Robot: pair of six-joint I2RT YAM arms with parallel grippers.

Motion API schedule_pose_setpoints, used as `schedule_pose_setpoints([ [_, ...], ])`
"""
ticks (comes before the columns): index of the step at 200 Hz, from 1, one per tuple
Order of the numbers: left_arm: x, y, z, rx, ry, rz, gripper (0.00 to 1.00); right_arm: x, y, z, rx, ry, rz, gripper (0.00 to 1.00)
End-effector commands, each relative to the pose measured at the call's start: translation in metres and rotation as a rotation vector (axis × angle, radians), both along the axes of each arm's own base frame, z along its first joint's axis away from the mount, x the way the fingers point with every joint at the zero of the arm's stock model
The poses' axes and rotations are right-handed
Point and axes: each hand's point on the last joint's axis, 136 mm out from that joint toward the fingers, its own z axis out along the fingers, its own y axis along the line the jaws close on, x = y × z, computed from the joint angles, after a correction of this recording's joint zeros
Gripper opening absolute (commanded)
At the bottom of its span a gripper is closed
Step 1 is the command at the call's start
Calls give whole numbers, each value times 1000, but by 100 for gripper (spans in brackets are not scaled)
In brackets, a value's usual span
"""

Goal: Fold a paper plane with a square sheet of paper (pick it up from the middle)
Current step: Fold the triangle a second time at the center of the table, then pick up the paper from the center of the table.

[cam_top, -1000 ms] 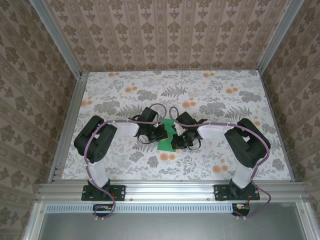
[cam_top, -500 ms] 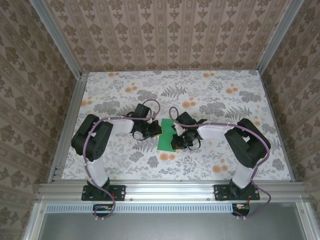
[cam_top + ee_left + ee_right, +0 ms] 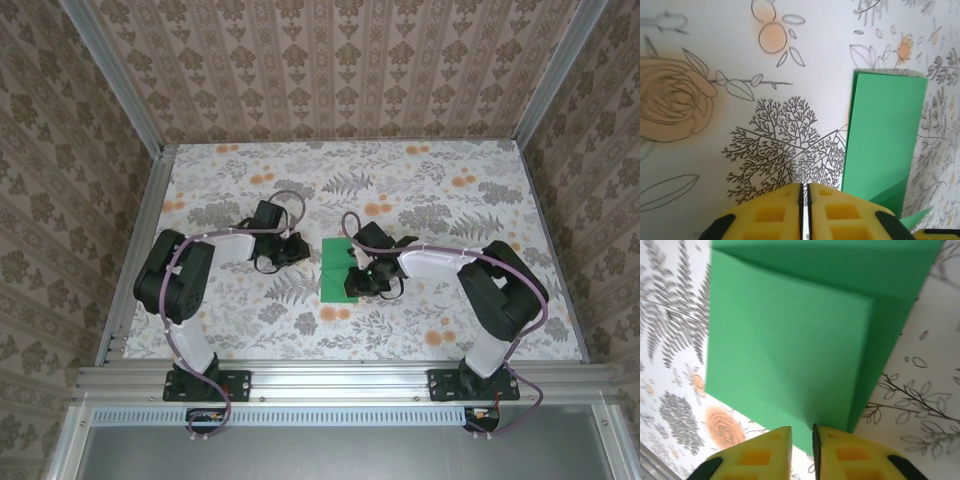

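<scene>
Because its yellow pads sit almost together with nothing between them, the left hand (image 3: pixel 804 200) reads as closed and empty. It hangs low over the flowered desk (image 3: pixel 420 190), just to the left of the paper plane (image 3: pixel 885 135) and apart from it. That spot seems chosen to keep the arm out of the way of the fold, yet close enough to pin the left long edge when needed.

The right hand (image 3: pixel 812 440) also has its pads drawn near each other, with a thin slit between them. The near edge of the green sheet runs right down to that slit. The hand does not pinch the paper but only stands over the edge. Seen from above, this hand sits at the right side of the paper and partly over it, which would suit holding the layers down or running along a crease.

Between both hands, the paper plane lies flat on the desk about midway between the arms. It is a long narrow green strip, with one flap laid over the layer beneath and a slanted crease showing near one end. Judging by that shape, the folding is partway along: no wings or clear pointed nose have been formed yet.
</scene>
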Motion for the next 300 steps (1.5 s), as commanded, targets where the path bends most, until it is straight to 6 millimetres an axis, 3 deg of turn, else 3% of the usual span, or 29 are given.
schedule_pose_setpoints([
  [1,-1,7,22,5,-63,9,21,25,4,44,38,-129,-59,30],
  [33,-12,8,32,-35,-72,11,32,37,-5,52,-4,-212,-82,42],
  [75,-24,7,29,-76,-41,13,45,49,-3,39,4,-220,-43,55],
  [119,-31,3,30,-125,-18,9,52,51,11,19,101,-153,47,55],
  [146,-34,0,33,-156,-12,4,54,51,15,10,152,-119,67,46],
  [173,-35,-6,40,-206,-12,-10,55,53,23,9,210,-88,61,19],
  [201,-35,-8,45,-241,-29,-8,60,64,34,26,356,-96,-5,9],
  [236,-38,-19,60,-338,-35,-38,69,81,45,71,610,-129,-80,8],
  [300,-27,-28,83,-440,-69,-13,76,82,49,106,728,-135,-99,8],
])
